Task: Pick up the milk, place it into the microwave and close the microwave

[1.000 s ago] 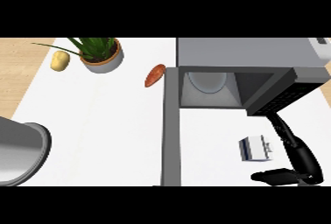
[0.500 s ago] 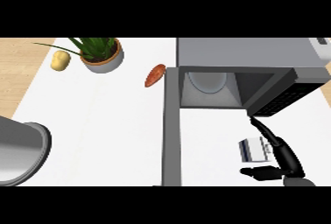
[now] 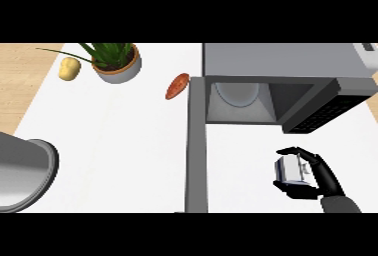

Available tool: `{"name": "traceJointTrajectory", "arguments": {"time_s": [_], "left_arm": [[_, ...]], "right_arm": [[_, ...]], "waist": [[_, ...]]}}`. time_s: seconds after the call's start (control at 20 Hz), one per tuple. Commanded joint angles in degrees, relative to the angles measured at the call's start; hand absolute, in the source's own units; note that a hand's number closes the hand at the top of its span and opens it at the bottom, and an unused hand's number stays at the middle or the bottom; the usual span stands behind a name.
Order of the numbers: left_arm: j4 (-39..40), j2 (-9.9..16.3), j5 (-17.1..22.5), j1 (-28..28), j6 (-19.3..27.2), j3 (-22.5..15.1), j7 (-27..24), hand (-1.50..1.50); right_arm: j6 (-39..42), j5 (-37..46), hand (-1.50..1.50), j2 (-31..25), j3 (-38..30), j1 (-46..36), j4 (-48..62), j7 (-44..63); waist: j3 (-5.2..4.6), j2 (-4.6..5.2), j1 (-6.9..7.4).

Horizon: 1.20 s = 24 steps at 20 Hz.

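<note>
Ahead of our black right hand [image 3: 314, 175], curled around the small grey-white milk carton [image 3: 291, 170], the grey microwave [image 3: 284, 75] gapes; we lift straight, keeping it upright.

Black right hand [image 3: 319, 176] (slim jointed fingers), grey forearm [image 3: 339, 204] behind.

A brushed-metal microwave [image 3: 284, 60] stands on a smooth, matt white counter [image 3: 111, 145] edged by pale wood.

White counter [image 3: 118, 150] bears plant pot [image 3: 118, 69] (leafy), potato [image 3: 69, 69], microwave [image 3: 280, 85].
</note>
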Motion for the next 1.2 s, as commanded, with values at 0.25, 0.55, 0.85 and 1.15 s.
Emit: {"name": "traceJointTrajectory", "arguments": {"time_s": [0.25,0.55,0.85,1.15], "left_arm": [[-1.07,-0.01,2.88,1.85,-2.13,1.97,0.8,-1.5],[4.32,1.14,2.38,-2.6,-4.12,3.53,-0.96,-1.5],[5.55,0.02,1.12,-2.06,-4.91,2.31,-0.94,-1.5],[8.09,1.25,4.38,-4.0,-5.99,6.16,-0.38,-1.5]], "right_arm": [[-9.86,4.21,1.5,-1.93,-0.62,-5.3,14.01,-9.48],[-20.23,2.82,1.5,3.57,-3.83,-11.23,16.34,-2.06],[-19.86,-0.17,1.5,6.51,-6.42,-17.02,17.81,-4.05],[-9.39,-0.65,1.5,6.85,-3.71,-17.18,15.66,-5.88]], "waist": [[0.28,0.31,0.68],[0.26,0.42,0.76],[0.25,0.42,1.01],[0.12,0.03,-0.34]]}}
